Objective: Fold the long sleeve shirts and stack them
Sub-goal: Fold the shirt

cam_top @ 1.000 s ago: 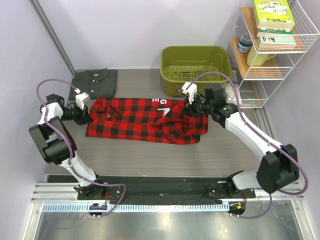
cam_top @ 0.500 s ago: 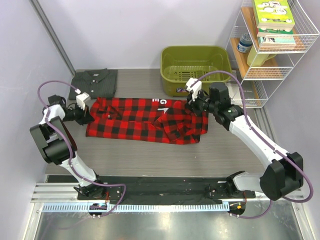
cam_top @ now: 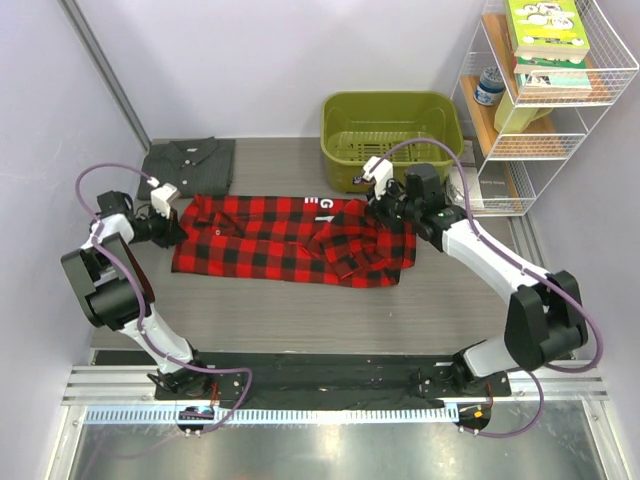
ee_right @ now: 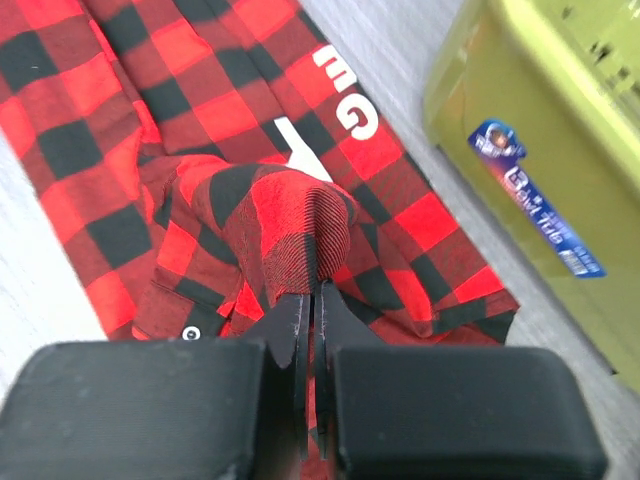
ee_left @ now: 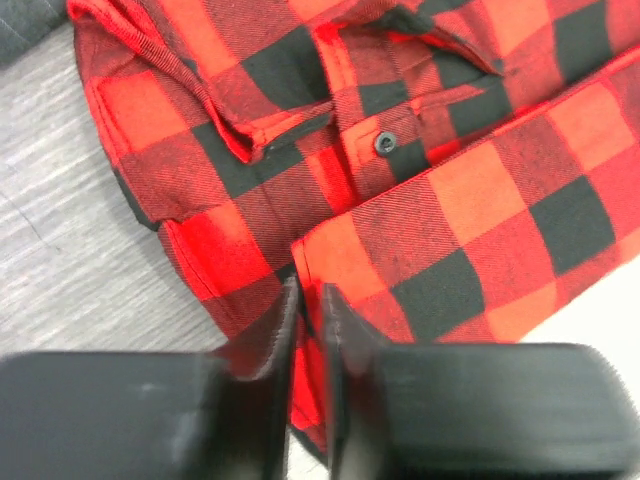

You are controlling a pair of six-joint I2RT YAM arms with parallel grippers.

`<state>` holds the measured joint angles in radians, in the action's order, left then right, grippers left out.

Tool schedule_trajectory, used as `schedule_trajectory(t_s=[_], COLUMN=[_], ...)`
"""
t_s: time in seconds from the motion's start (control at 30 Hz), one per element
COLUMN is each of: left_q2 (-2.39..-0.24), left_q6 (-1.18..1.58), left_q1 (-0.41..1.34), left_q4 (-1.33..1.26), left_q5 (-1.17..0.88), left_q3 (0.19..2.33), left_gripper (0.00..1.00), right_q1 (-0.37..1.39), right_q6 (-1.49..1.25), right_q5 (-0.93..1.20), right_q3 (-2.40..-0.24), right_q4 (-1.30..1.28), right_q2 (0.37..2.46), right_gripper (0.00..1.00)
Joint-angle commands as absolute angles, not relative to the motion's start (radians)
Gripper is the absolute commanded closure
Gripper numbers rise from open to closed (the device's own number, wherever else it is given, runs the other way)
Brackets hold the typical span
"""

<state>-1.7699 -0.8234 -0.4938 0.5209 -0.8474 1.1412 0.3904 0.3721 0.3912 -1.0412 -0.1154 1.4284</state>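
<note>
The red-and-black plaid flannel shirt (cam_top: 262, 240) lies spread just in front of the olive-green plastic basket (cam_top: 392, 135). The folded charcoal-grey buttoned shirt (cam_top: 188, 165) sits left of that basket. Well left of the basket, the left gripper (ee_left: 308, 312) is just opening over the plaid's edge. Just before the basket, the right gripper (ee_right: 312, 300) pinches a raised plaid fold.

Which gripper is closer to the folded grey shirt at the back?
Left. The left gripper is just opening over the plaid shirt's edge, just in front of the grey shirt; the right gripper holds the plaid shirt's opposite end, beside the green bin.
</note>
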Motion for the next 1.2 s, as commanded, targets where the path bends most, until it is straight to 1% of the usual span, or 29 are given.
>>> schedule_trajectory(t_s=[0.0, 0.03, 0.07, 0.17, 0.3, 0.4, 0.43, 0.47, 0.53, 0.57, 0.6, 0.63, 0.67, 0.7, 0.77, 0.8, 0.87, 0.9, 0.93, 0.97, 1.0, 1.03, 1.07, 1.17], left_q2=[-1.786, -1.786, -1.772, -1.721, -1.616, -1.562, -1.531, -1.517, -1.474, -1.460, -1.445, -1.421, -1.413, -1.408, -1.417, -1.427, -1.472, -1.498, -1.549, -1.581, -1.612, -1.641, -1.704, -1.794], left_q6=[-0.804, -0.787, -0.778, -0.762, -0.773, -0.850, -0.856, -0.857, -0.832, -0.819, -0.793, -0.784, -0.769, -0.734, -0.684, -0.661, -0.562, -0.528, -0.482, -0.459, -0.447, -0.436, -0.430, -0.404], left_q1=[-0.479, -0.479, -0.480, -0.477, -0.437, -0.353, -0.298, -0.270, -0.182, -0.149, -0.071, -0.028, 0.030, 0.128, 0.234, 0.330, 0.421, 0.499, 0.533, 0.592, 0.615, 0.636, 0.668, 0.696], left_q4=[0.426, 0.426, 0.426, 0.425, 0.468, 0.557, 0.577, 0.586, 0.591, 0.592, 0.594, 0.594, 0.592, 0.588, 0.553, 0.528, 0.435, 0.410, 0.384, 0.339, 0.321, 0.313, 0.307, 0.258], left_q5=[-0.795, -0.781, -0.776, -0.801, -0.819, -0.822, -0.818, -0.810, -0.804, -0.807, -0.801, -0.790, -0.778, -0.752, -0.715, -0.689, -0.645, -0.628, -0.591, -0.572, -0.562, -0.528, -0.513, -0.492], left_q3=[1.134, 1.134, 1.138, 1.140, 1.152, 1.132, 1.123, 1.114, 1.085, 1.075, 1.068, 1.049, 1.043, 1.037, 1.035, 1.034, 1.048, 1.060, 1.096, 1.113, 1.136, 1.159, 1.211, 1.276], left_gripper=[0.71, 0.62, 0.48, 0.39, 0.38, 0.37, 0.36, 0.36, 0.36, 0.36, 0.36, 0.36, 0.36, 0.37, 0.38, 0.38, 0.38, 0.39, 0.39, 0.40, 0.40, 0.41, 0.41, 0.43], right_q1=[0.388, 0.388, 0.390, 0.390, 0.390, 0.390, 0.391, 0.393, 0.393, 0.390, 0.385, 0.365, 0.353, 0.342, 0.305, 0.290, 0.262, 0.256, 0.252, 0.241, 0.236, 0.229, 0.218, 0.204], right_q6=[0.376, 0.376, 0.365, 0.342, 0.290, 0.252, 0.244, 0.239, 0.245, 0.256, 0.262, 0.268, 0.268, 0.270, 0.264, 0.255, 0.215, 0.203, 0.175, 0.163, 0.155, 0.150, 0.144, 0.150], right_q5=[0.373, 0.376, 0.373, 0.348, 0.301, 0.308, 0.313, 0.313, 0.290, 0.273, 0.261, 0.262, 0.267, 0.276, 0.311, 0.340, 0.403, 0.422, 0.455, 0.466, 0.477, 0.504, 0.511, 0.512], right_q3=[-1.075, -1.081, -1.089, -1.112, -1.160, -1.209, -1.222, -1.251, -1.290, -1.322, -1.333, -1.341, -1.342, -1.342, -1.322, -1.313, -1.281, -1.269, -1.243, -1.227, -1.214, -1.185, -1.169, -1.114], right_q4=[-0.034, -0.041, -0.047, -0.055, -0.041, -0.028, -0.031, -0.041, -0.122, -0.158, -0.231, -0.273, -0.308, -0.384, -0.445, -0.498, -0.532, -0.563, -0.577, -0.598, -0.609, -0.618, -0.629, -0.643], right_q2=[1.468, 1.480, 1.492, 1.548, 1.629, 1.687, 1.710, 1.718, 1.732, 1.730, 1.723, 1.700, 1.683, 1.666, 1.614, 1.599, 1.554, 1.543, 1.539, 1.536, 1.539, 1.542, 1.549, 1.566], right_gripper=[0.99, 0.99, 0.99, 0.98, 0.98, 0.79, 0.63, 0.57, 0.49, 0.48, 0.47, 0.41, 0.39, 0.36, 0.35, 0.34, 0.36, 0.38, 0.43, 0.46, 0.48, 0.53, 0.55, 0.57])
